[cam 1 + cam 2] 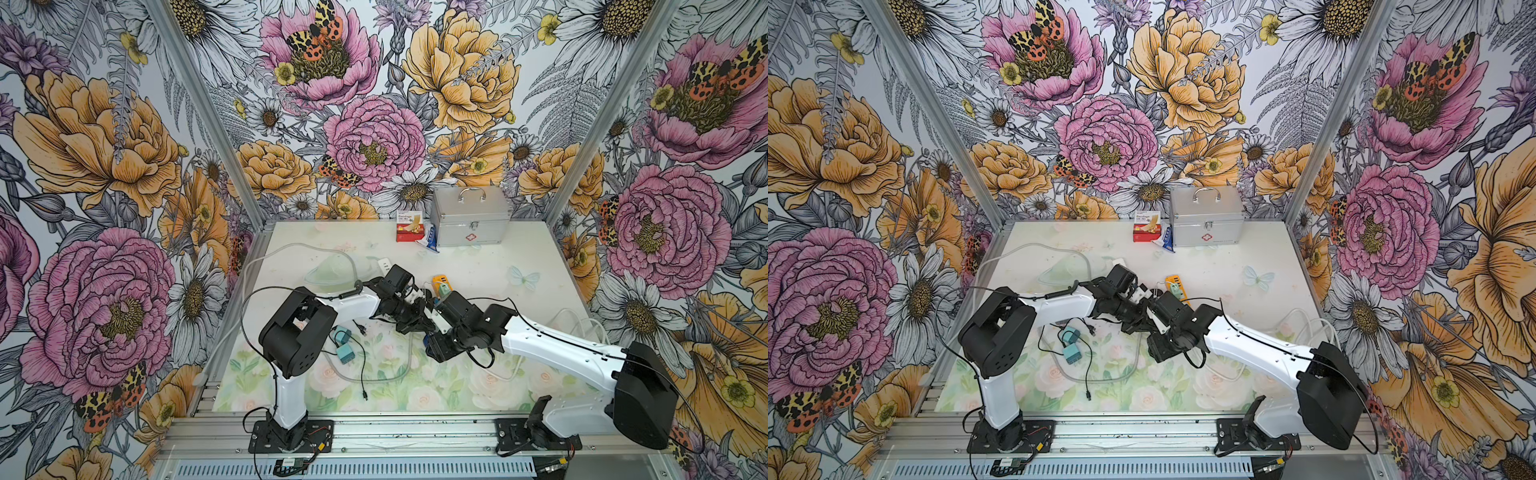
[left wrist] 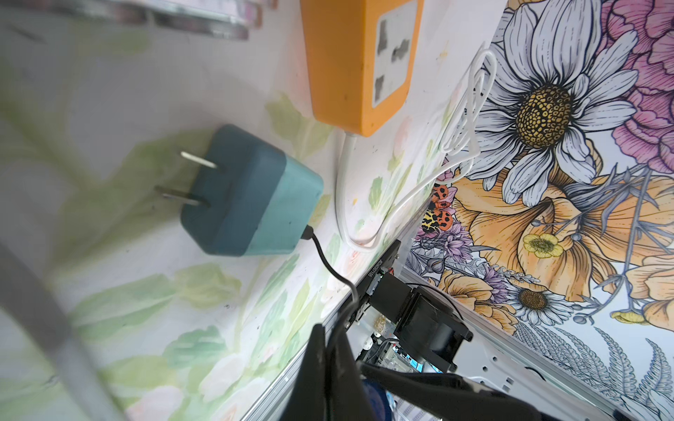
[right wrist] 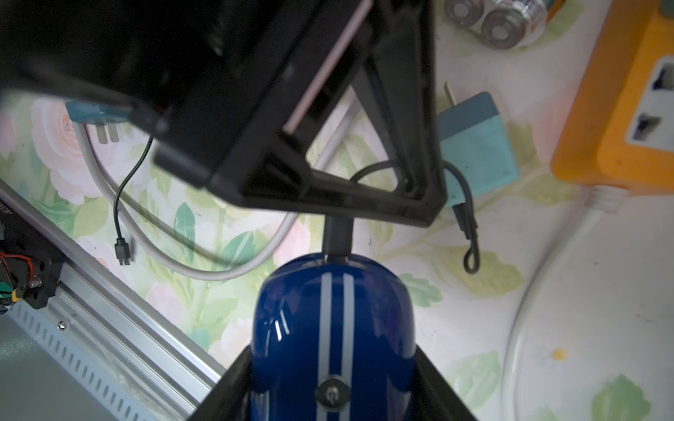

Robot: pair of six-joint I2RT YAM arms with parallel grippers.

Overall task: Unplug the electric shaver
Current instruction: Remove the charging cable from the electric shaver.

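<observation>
Near the middle of the table (image 1: pixel 498 257), where my two arms meet, I hold the blue shaver (image 3: pixel 333 320). My right gripper (image 3: pixel 332 350) is clamped on it, with one finger on each side of its fat body. In a top view only a tiny bit of blue (image 1: pixel 425 342) peeks out under my arms.

The shaver's long way runs straight out from my right gripper. Its round end points away from that gripper and toward my left one. The side with the two pale stripes and the little power button faces my right wrist camera. I cannot tell how much it tips up or down.

A black plug (image 3: pixel 337 233) sits in the round end. My left gripper (image 2: pixel 326 339) is squeezed tight on the black cord (image 2: pixel 328 266), very close to that plug.

The cord goes on to a teal charger block (image 2: pixel 251 193). The block lies on its side on the table, and its two metal pins stick out bare. It is near the orange power strip (image 2: pixel 359 62), but the two do not touch.
</observation>
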